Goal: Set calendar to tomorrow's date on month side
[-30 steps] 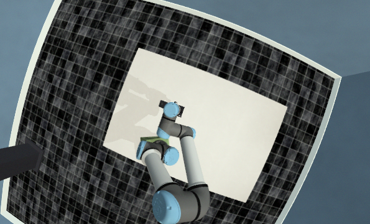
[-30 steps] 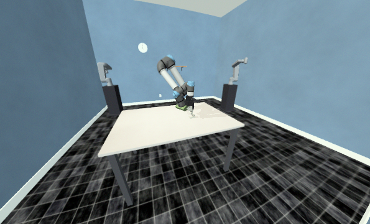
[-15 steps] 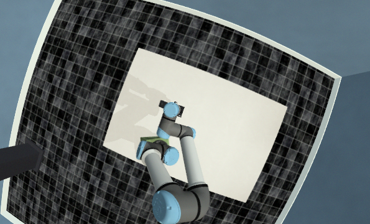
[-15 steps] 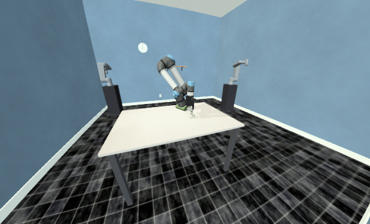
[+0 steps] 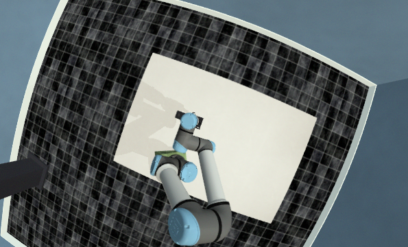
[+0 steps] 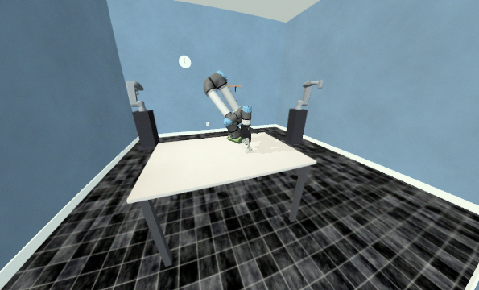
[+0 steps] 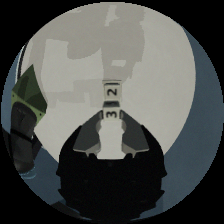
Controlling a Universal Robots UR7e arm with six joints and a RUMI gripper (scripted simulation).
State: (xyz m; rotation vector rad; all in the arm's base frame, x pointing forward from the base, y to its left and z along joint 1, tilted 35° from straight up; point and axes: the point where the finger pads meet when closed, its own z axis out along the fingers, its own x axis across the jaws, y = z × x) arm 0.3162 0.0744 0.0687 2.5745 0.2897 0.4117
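"End effector [image 5: 200, 122] [image 6: 248, 147] [image 7: 111, 110]?"
"Low over the table [image 5: 258, 137] [image 6: 191, 165] [image 7: 165, 75], fingers clamped on the number cube marked 3 [image 7: 111, 115]."
"Next outward?"
"Number cube marked 2 [image 7: 113, 91], just beyond the 3. Both digits sideways in wrist view. Calendar tray and month's name: can't make out."
"Farther?"
"Green base plate [image 5: 160, 153] [image 6: 232, 139] [image 7: 29, 82], under the arm, at table's edge."

And there's the arm [image 6: 223, 98], bent high over the far side of the pale worktop [image 6: 207, 165], its hand [image 6: 248, 148] pointing down near the green base plate [image 6: 232, 139], while a round clock [image 6: 184, 62] looks on from the blue wall [image 6: 150, 52] behind!
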